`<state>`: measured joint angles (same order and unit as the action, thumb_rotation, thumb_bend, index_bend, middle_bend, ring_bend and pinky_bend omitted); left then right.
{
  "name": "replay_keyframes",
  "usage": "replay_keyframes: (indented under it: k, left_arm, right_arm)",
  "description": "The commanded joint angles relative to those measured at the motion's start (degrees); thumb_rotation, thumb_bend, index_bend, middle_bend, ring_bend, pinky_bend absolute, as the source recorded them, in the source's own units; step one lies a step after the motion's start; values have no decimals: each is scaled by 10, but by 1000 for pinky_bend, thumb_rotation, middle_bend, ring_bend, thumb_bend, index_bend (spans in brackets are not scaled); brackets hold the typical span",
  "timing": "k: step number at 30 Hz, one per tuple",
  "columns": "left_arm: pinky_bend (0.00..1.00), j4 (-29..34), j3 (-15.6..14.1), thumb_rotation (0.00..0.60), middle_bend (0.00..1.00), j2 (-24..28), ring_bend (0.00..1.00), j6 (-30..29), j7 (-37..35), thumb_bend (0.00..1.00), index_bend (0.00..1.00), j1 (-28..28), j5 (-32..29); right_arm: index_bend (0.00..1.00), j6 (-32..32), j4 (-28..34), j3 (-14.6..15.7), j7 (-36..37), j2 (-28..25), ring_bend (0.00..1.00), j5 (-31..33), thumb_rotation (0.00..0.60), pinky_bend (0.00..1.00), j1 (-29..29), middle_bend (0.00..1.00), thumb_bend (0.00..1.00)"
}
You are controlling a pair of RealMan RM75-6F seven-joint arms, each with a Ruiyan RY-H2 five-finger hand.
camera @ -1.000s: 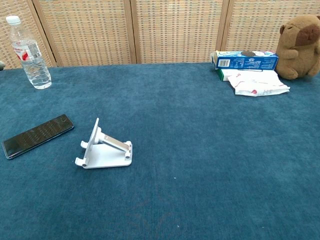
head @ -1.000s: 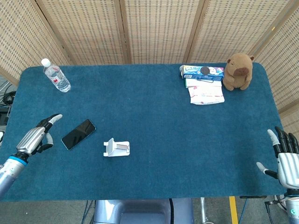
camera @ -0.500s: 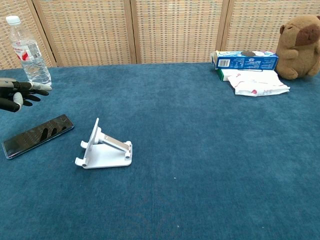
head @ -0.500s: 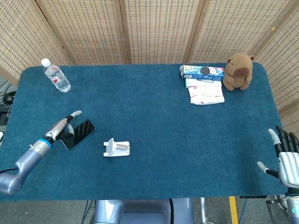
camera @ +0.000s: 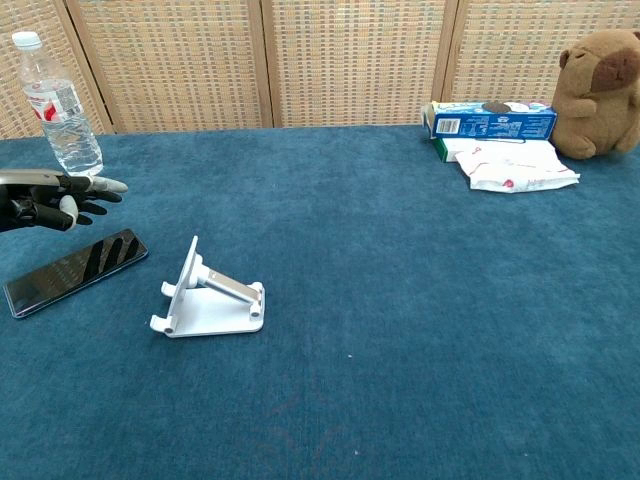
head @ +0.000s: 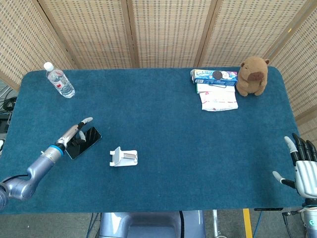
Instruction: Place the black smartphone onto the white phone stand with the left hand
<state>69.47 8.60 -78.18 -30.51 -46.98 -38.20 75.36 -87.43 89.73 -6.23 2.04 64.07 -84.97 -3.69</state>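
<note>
The black smartphone [head: 87, 140] [camera: 72, 271] lies flat on the blue cloth at the left, screen up. Just right of it stands the white phone stand [head: 122, 157] [camera: 207, 296], with nothing on it. My left hand [head: 76, 133] [camera: 50, 199] hovers over the phone's left part with its fingers stretched out and apart, holding nothing; the chest view shows a gap between the hand and the phone. My right hand [head: 303, 166] hovers open above the table's right front corner, fingers spread, far from both objects.
A clear water bottle [head: 59, 80] [camera: 59, 108] stands at the back left. At the back right sit a blue snack box [head: 214, 76] [camera: 490, 119], a white packet [head: 218, 99] [camera: 515, 165] and a brown plush toy [head: 253, 76] [camera: 599, 65]. Wicker screens close off the back.
My left hand has travelled right from the table's left edge and now hangs above the smartphone. The phone, the stand and the right hand have not moved.
</note>
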Motion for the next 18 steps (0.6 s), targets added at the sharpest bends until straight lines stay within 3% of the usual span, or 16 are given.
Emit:
replay_keyframes:
  k: [1, 18]
  left_arm:
    - [0, -6, -2, 600, 0, -10, 0, 0, -10, 1000, 0, -1, 8]
    - [0, -4, -25, 600, 0, -29, 0, -15, -28, 1000, 0, -6, 54]
  right_arm:
    - [0, -1, 0, 0, 0, 0, 0, 0, 600, 0, 0, 0, 0]
    - [0, 5, -2, -1, 11, -2, 0, 5, 600, 0, -1, 0, 0]
